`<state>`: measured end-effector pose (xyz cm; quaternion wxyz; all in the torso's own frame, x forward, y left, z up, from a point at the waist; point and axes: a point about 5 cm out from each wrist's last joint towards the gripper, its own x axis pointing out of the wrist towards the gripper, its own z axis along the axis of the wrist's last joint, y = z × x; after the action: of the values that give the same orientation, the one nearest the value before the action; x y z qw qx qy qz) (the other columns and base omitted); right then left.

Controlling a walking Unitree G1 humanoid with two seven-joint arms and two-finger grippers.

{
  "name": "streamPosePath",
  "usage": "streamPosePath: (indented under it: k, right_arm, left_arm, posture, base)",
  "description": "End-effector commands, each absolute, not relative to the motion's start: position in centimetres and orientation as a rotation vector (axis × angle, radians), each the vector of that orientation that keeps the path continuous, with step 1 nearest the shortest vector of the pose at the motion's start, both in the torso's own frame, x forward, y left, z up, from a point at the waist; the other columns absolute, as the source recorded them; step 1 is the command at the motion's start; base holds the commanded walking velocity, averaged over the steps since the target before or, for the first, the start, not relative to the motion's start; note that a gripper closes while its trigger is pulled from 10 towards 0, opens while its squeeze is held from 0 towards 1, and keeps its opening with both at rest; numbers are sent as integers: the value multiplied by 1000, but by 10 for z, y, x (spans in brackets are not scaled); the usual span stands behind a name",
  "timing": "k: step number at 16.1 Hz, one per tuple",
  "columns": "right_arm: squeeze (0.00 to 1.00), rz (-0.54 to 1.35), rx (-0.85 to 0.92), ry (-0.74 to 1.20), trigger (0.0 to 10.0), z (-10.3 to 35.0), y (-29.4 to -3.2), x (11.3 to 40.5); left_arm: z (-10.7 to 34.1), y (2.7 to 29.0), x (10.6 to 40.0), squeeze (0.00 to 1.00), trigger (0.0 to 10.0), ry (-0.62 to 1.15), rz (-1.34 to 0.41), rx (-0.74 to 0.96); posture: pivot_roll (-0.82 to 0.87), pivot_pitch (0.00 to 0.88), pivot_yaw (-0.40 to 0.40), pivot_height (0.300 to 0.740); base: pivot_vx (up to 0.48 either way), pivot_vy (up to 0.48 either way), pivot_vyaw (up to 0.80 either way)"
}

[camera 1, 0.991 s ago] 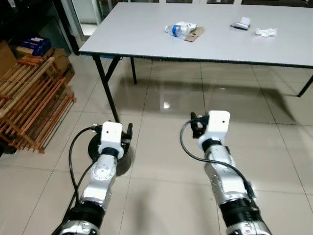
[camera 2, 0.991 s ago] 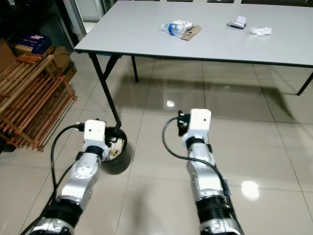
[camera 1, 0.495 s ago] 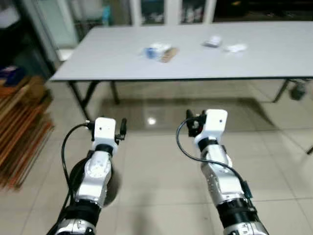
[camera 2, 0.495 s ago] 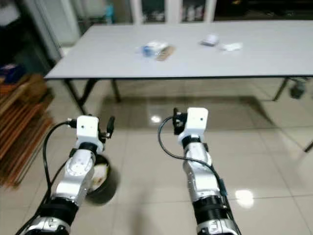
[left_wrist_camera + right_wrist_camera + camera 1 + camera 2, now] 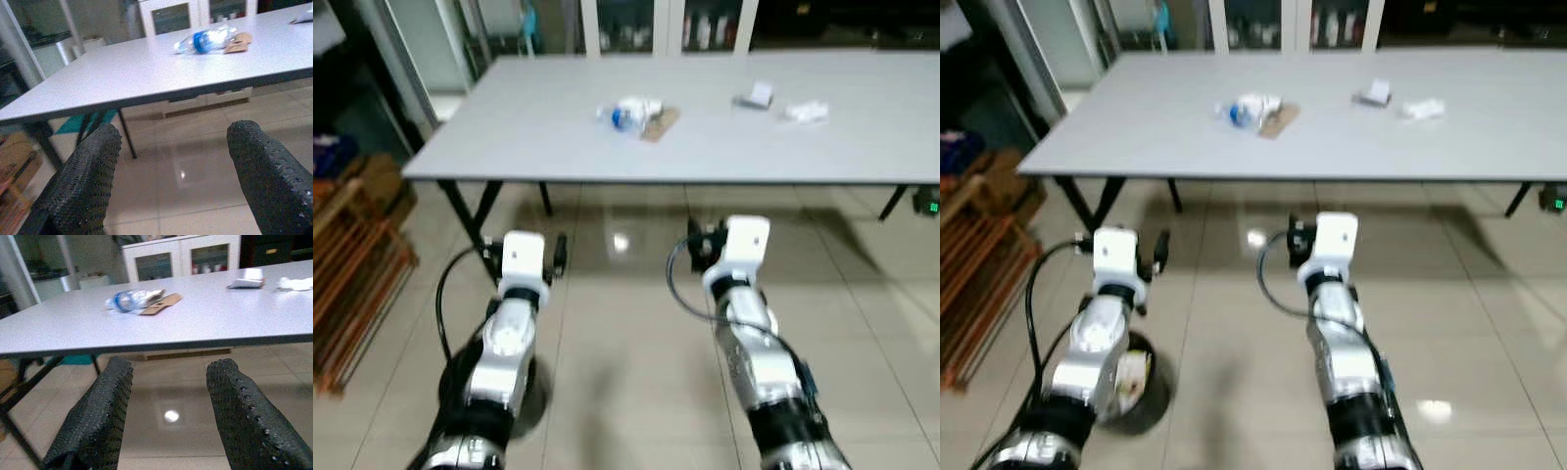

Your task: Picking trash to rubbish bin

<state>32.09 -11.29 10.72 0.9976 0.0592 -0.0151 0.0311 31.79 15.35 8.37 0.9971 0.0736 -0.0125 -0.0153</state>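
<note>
Four bits of trash lay on the desk [image 5: 509, 127], well apart from both arms. Left to right: bottle [image 5: 626, 113] touching a cardboard scrap [image 5: 660, 124], then a small packet [image 5: 755, 96], then a crumpled tissue [image 5: 805, 111] near the far side. The bin [image 5: 1141, 387] sat on the floor under the left arm, with something pale already inside.

Left gripper [image 5: 171, 171] was released, holding nothing, aimed level, a little above desk height. Right gripper [image 5: 168, 406] was likewise spread and empty, same height, pointed over the desk.

Step in hand, as I judged it: approach the desk. To do it well the robot should close in squarely, stop short of the edge, and keep an arm above desk level before reaching, since both grippers sat higher than the top. The bottle looked the easiest first pick; it is round, so it may roll, and gripping across its body would be safer. The cardboard lies flat and could be harder to pinch.

The head views showed the bin and all four items at once. The wrist views showed the finger spread, plus the bottle's blue label; the right wrist also caught the packet and tissue.
</note>
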Motion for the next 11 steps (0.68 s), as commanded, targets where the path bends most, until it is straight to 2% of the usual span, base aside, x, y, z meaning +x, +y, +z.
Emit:
streamPosePath:
  k: [1, 4, 7, 11]
  right_arm:
    - [0, 34, 114, -53, 10000, 112, -122, 322]
    - [0, 38, 126, -68, 10000, 115, -122, 324]
    - [0, 40, 127, -73, 10000, 116, -122, 324]
    - [0, 32, 127, -74, 10000, 116, -124, 325]
  left_arm:
    - [89, 143, 320, 0, 10000, -45, -57, 141]
    - [92, 142, 322, 0, 10000, -54, -60, 141]
    - [92, 142, 322, 0, 10000, -54, -60, 140]
    - [92, 141, 322, 0, 10000, -55, -60, 138]
  posture:
    - [42, 28, 57, 740]
    - [41, 33, 55, 740]
    - [40, 35, 54, 740]
    - [42, 39, 52, 740]
  base:
    - [480, 0, 0]
    - [480, 0, 0]
    - [480, 0, -700]
    - [480, 0, 0]
